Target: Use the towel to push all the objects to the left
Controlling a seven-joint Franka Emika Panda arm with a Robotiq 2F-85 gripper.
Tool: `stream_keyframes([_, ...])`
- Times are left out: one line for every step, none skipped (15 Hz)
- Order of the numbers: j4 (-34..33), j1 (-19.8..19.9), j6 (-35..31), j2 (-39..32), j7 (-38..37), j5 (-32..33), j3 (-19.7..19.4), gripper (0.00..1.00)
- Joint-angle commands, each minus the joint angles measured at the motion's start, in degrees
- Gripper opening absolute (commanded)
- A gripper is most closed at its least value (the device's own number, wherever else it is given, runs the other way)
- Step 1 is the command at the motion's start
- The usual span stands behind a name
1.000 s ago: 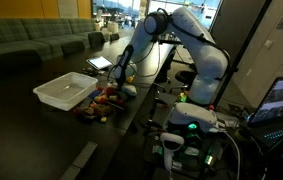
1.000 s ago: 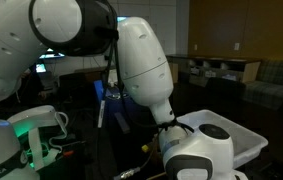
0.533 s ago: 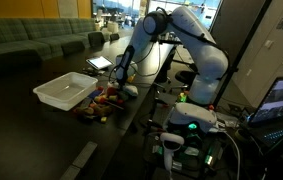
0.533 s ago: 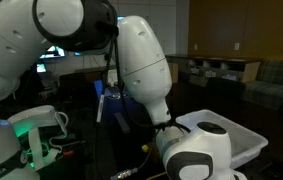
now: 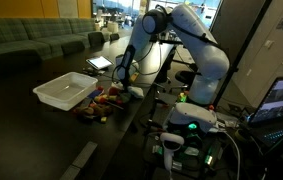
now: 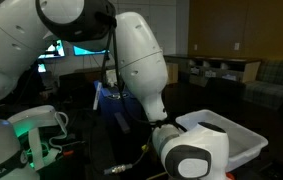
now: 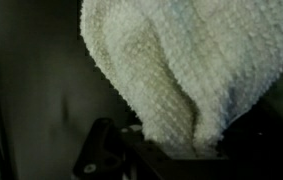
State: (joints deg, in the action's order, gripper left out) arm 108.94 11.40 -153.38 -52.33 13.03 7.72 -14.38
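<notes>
Towel [image 7: 181, 70] — long axis vertical, narrowing toward gripper [image 7: 169, 152]

Obstacles: white bin [image 5: 66, 92] stood just beside the pile of small objects [image 5: 99, 104]; tablet [image 5: 99, 63] lay behind them. Towel [image 7: 181, 70] filled most of the wrist view. Free room: bare dark tabletop [image 5: 31, 130] before the bin lay open.

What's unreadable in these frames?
Object pile: too small and dim in an exterior view to name items; the arm hides it in an exterior view.
White bin: near side cut off by the arm.
Wrist view: towel fills the upper middle and right, blurred; no objects show.
Towel-to-pile contact at the gripper: too small to tell.
</notes>
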Motion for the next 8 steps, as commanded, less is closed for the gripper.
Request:
stream_keyframes([5.05,-2.53,8.65,3.86,-2.82,2.22,0.21,0.03])
stream_keyframes([5.79,-2.66,9.81,4.55,-2.96,2.03,1.09,0.03])
stream_keyframes([6.45,-3.01,10.11,5.12,-3.39,1.88,1.63,0.03])
stream_keyframes([6.69,-2.78,9.98,5.63,-3.41,1.05,2.98,0.03])
stream_keyframes([6.83,-2.42,9.86,6.12,-3.21,0.15,4.55,0.03])
stream_keyframes([6.89,-2.2,9.48,6.4,-3.2,-0.54,6.02,0.03])
stream_keyframes([6.86,-2.02,9.42,6.74,-3.08,-1.18,7.38,0.03])
stream_keyframes([6.61,-1.59,9.61,6.78,-2.24,-2.01,9.27,0.03])
